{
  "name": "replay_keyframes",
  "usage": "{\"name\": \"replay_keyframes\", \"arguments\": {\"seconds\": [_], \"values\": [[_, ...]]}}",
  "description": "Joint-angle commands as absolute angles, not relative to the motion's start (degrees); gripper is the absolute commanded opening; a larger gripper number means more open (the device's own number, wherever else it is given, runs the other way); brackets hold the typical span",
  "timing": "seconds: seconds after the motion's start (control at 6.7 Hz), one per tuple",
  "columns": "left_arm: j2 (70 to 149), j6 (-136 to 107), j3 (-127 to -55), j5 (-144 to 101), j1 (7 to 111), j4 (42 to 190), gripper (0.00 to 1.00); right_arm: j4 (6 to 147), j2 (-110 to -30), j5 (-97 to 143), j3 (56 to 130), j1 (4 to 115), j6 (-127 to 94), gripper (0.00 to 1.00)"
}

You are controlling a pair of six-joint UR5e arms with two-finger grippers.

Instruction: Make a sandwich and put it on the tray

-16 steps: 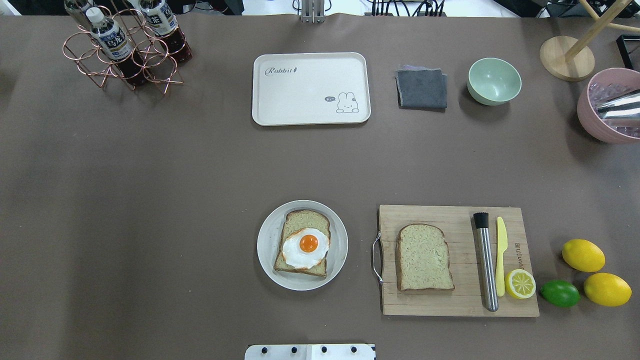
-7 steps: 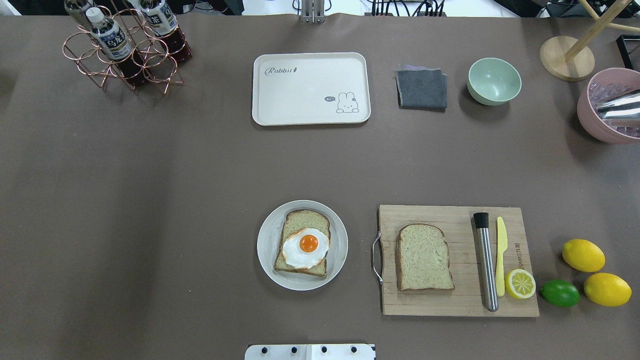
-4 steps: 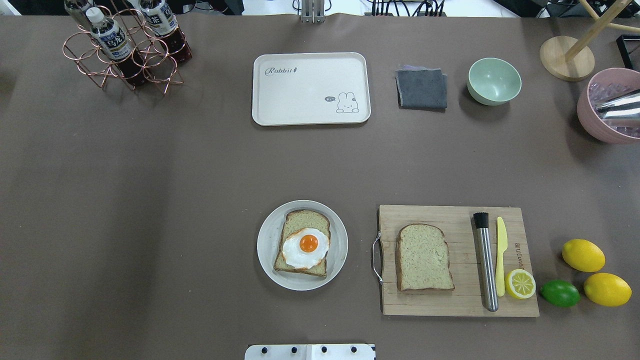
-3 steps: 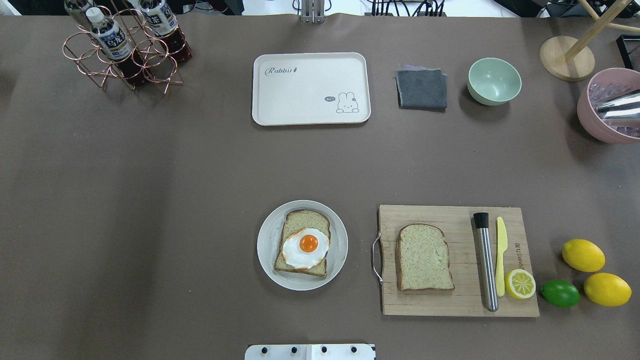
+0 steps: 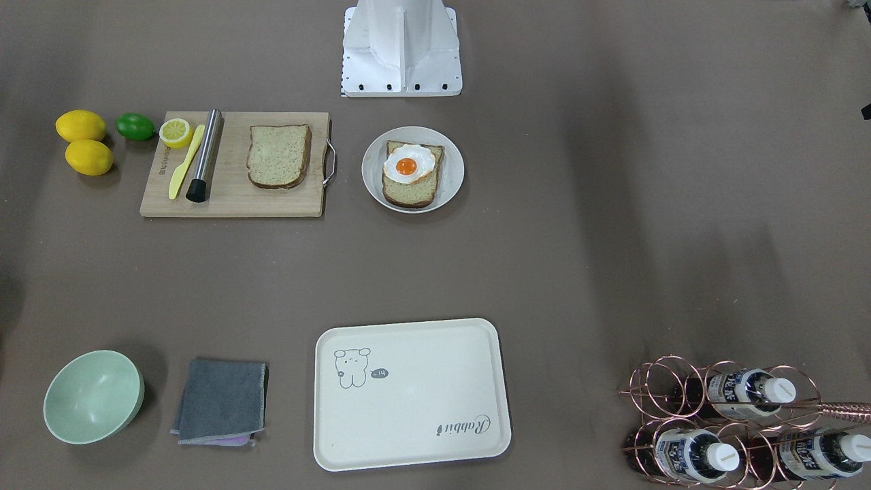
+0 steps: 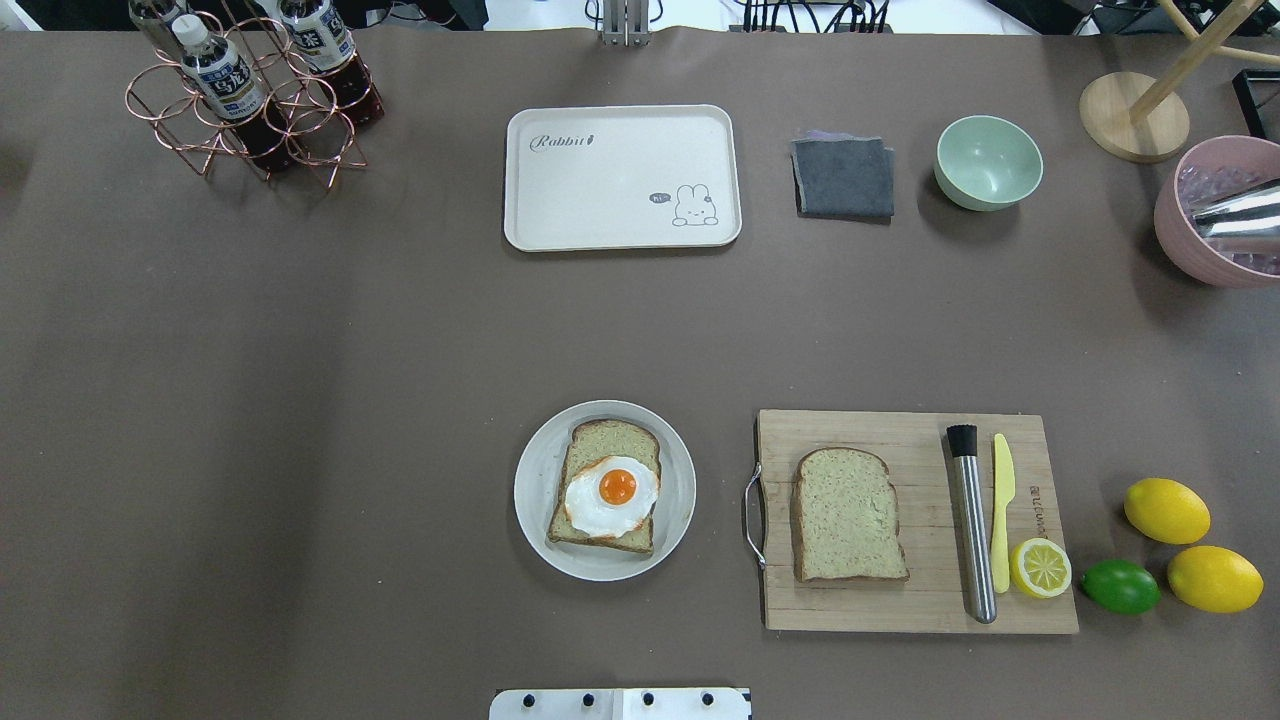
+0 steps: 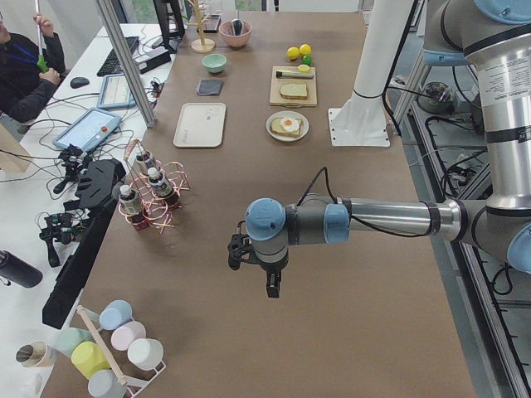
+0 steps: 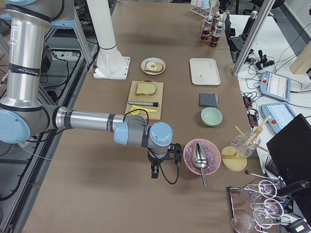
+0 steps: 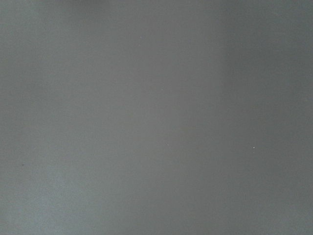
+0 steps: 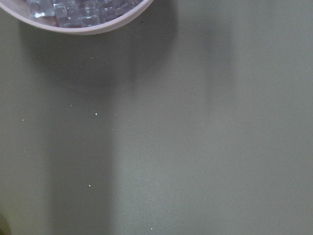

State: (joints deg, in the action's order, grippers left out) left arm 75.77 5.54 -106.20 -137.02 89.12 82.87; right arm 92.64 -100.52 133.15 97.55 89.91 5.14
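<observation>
Nothing on the tabletop has shifted since the earlier look. Nearest, at my twelve o'clock, the plate carries one bread slice topped by the egg, ready for a lid. That second slice lies on the cutting board at two o'clock. Farther, at twelve, the tray waits bare. The pink bowl holds ice. My left jaws and right jaws hang wide of it all; released or clenched, I cannot tell.

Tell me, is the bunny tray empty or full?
Empty. The tray shows only its drawing and lettering; the egg-topped bread sits on the plate.
</observation>
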Motion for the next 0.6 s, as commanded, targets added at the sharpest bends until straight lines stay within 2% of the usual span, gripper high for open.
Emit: {"name": "replay_keyframes", "arguments": {"seconds": [0.0,0.45], "values": [[76.89,5.54,-106.0,-137.28,89.12,82.71,0.98,92.64,-100.28,133.24,97.56,89.91,5.1,1.0],[77.69,5.54,-106.0,-137.81,89.65,85.42,0.98,92.29,-100.46,139.13,99.74,89.91,5.19,1.0]]}}
